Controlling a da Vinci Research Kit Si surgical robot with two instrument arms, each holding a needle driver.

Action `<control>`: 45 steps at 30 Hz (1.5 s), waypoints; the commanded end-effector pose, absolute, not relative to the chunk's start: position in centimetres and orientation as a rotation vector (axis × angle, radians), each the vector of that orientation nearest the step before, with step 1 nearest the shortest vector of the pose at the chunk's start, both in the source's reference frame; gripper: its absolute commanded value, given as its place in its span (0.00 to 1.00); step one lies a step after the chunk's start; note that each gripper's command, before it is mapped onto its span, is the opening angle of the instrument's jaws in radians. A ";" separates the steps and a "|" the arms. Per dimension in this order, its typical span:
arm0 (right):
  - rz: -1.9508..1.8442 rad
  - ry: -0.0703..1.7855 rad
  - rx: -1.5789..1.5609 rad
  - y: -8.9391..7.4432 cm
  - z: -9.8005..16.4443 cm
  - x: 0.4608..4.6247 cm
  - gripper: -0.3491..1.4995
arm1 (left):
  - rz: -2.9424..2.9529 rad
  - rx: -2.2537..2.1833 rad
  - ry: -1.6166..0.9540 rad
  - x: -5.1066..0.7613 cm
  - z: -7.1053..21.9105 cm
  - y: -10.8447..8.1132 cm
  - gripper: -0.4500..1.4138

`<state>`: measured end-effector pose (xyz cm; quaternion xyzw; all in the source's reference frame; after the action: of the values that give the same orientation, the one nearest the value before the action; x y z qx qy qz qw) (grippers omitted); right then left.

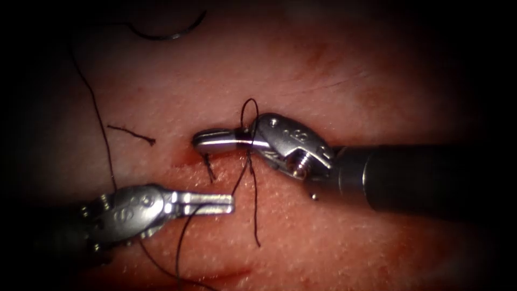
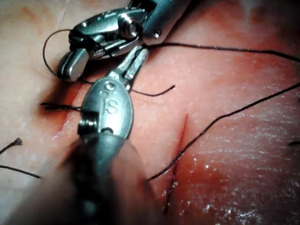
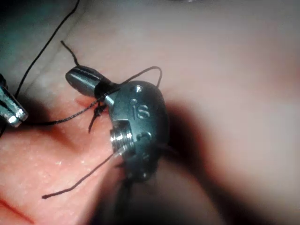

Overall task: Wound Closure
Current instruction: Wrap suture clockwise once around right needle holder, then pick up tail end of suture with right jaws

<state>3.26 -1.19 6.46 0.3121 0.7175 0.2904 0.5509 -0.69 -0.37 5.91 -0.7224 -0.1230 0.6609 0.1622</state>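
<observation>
Tissue (image 1: 334,70) carries everything in sight, its pale skin streaked with red fluid (image 1: 226,277) along the near edge, where part of the cut shows as a dark red slit. Just beyond that edge, on the left, sits the left tool (image 1: 229,203), jaws pressed together and pointing right; whether they pinch the thread (image 1: 253,205) I cannot tell, though a strand runs right at their tips and curls down toward the near edge. In the left wrist view the same tool (image 2: 138,58) lies with its tips close under the other tool, thread crossing at that spot. Mid-tissue, the right tool (image 1: 200,141) enters from the right edge, jaws closed, tips aimed left over the cut. Thread loops around these shut jaws, rising in a small arch above them and dropping in two strands below, one ending free on the tissue. The right wrist view shows that tool (image 3: 74,77) with the loop lying across its neck. A short knotted tail (image 1: 209,166) stands at the cut under its tips. Left of it a cut end of thread (image 1: 132,133) lies loose. At the far left corner rests the needle (image 1: 167,35), out of the tissue, held by neither tool, a long strand trailing from that corner.
</observation>
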 end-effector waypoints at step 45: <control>-0.114 1.446 1.162 -1.6 5.8 3.31 0.59 | 1.892 -1.889 -0.296 -0.54 6.7 -0.2 0.00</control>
<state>3.24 -1.61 5.77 0.5016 0.6228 -0.0486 0.5985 -0.49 -0.22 6.69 -0.6841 -0.1075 0.6857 0.2240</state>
